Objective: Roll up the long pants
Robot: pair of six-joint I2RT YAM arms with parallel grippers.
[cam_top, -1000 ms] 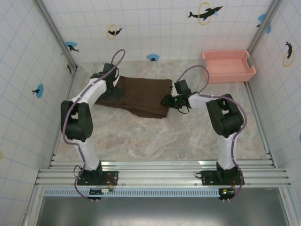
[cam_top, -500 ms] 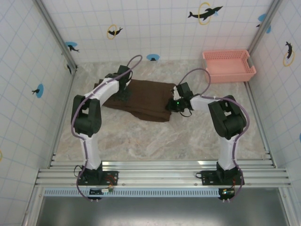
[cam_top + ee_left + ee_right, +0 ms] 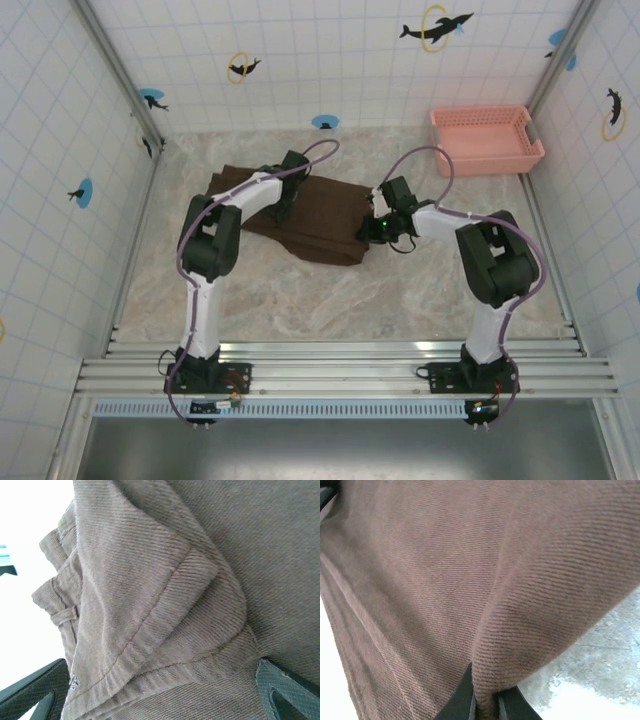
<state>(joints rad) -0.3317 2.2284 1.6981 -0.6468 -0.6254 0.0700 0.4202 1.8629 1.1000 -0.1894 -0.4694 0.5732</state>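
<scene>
The fingers of the right gripper are cut off at the bottom edge, and the long pants between them hide their grip.

**No Legible Writing**

From my remote station I can read no word, number or brand name in these views. The tiled walls carry picture decals (a dark dolphin leaping through a yellow ring, a smaller one of the same kind, and a blue dot), with no lettering on any of them. Up close, the long pants show me ribbed weave, a stitched hem and a seam, with no tag or print that I can make out.
</scene>
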